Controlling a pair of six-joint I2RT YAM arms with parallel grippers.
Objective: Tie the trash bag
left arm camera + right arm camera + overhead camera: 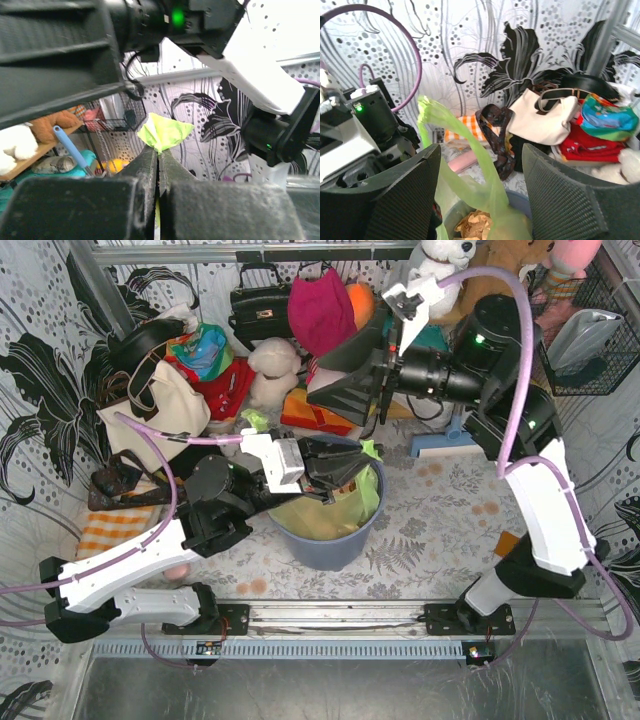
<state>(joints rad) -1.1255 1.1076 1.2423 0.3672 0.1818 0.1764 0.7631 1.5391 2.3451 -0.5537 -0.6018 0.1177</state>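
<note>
pinching a corner of the trash bag (165, 131), which sits in the bin (330, 545) on the surface (430, 530), the left gripper (158, 155) has its fingers clamped on it. the right gripper (481, 150) holds nothing, fingers apart. gathering step, i judge; next it must take a second corner.
</note>
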